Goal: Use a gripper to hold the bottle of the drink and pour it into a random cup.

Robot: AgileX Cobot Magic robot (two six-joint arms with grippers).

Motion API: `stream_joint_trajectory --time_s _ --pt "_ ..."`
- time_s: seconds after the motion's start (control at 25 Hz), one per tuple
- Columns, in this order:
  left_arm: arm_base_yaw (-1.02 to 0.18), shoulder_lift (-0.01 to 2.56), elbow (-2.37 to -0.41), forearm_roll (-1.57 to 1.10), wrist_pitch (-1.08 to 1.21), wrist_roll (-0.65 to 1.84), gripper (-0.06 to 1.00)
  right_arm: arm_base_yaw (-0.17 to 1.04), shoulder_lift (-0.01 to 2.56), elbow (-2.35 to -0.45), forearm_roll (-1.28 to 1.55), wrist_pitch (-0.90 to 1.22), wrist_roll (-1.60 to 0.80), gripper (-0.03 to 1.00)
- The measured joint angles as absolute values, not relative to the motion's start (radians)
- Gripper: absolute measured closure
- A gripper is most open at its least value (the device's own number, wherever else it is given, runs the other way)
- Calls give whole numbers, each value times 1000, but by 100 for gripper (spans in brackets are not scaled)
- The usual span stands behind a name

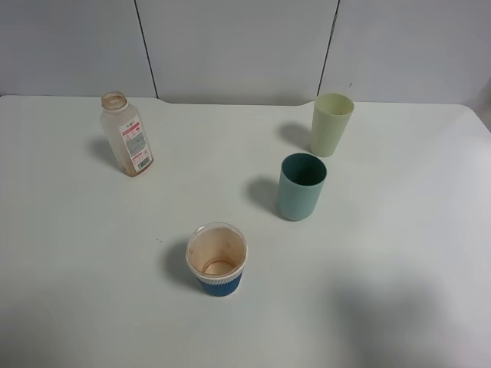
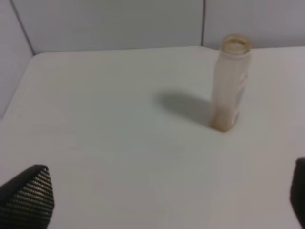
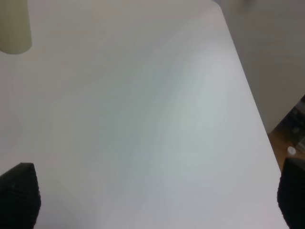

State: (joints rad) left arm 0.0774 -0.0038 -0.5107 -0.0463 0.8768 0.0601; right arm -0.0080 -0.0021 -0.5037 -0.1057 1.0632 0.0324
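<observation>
Bottle [image 1: 126,142] upright, drink residue at bottom; teal cup [image 1: 301,186] empty.

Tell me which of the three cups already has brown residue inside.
The blue ribbed paper cup, nearest the camera in the overhead view: its white inside shows brown stains and a ring at the bottom. The teal tumbler and the pale yellow-green tumbler show no staining.

A pale yellow-green tumbler [image 1: 331,124] stood upright near the far edge of the white worktop [image 1: 399,253]. A blue ribbed paper cup [image 1: 218,259], stained brown inside, stood nearer the front edge.
</observation>
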Motion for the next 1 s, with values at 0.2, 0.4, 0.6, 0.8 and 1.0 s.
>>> stream_joint_trajectory --time_s 0.2,0.4,0.6,0.8,1.0 --pt "92 -4 -512 -66 900 60 -4 -8 -2 -504 -106 1063 32 -2" --pt "92 -4 -524 -68 1052 60 -4 -8 -2 -504 -106 1063 32 -2" --pt "92 -4 -507 -69 1062 50 -4 -8 -2 -504 -106 1063 32 -2" --pt "92 -4 -506 -54 1057 18 -4 -8 -2 -504 -106 1063 32 -2" --pt "92 -4 -506 -54 1057 18 -4 -8 -2 -504 -106 1063 32 -2"
